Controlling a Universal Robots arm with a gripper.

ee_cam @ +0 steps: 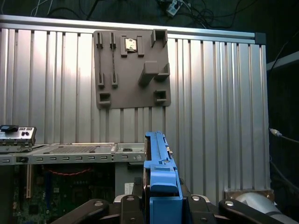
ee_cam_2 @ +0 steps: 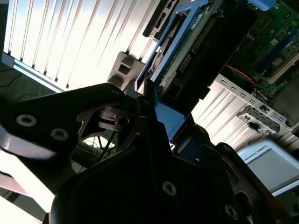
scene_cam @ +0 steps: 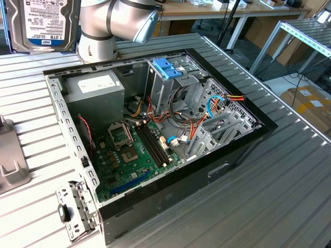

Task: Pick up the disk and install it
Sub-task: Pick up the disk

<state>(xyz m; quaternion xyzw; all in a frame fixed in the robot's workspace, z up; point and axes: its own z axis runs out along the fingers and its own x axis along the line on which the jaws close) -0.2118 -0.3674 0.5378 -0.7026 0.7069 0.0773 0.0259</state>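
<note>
Exterior view: disk [scene_cam: 44,25] clear of case [scene_cam: 170,199]

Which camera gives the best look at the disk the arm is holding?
The exterior view: the disk shows its broad labelled face, though the frame's edge crops it. The second wrist view shows its circuit-board underside and blue carrier clamped in the gripper. The first wrist view shows the carrier edge-on.

Glare whitens the ribbed table [ee_cam_2: 70,42] in the second wrist view, leaving the hand [ee_cam_2: 161,119] a dark silhouette.
</note>
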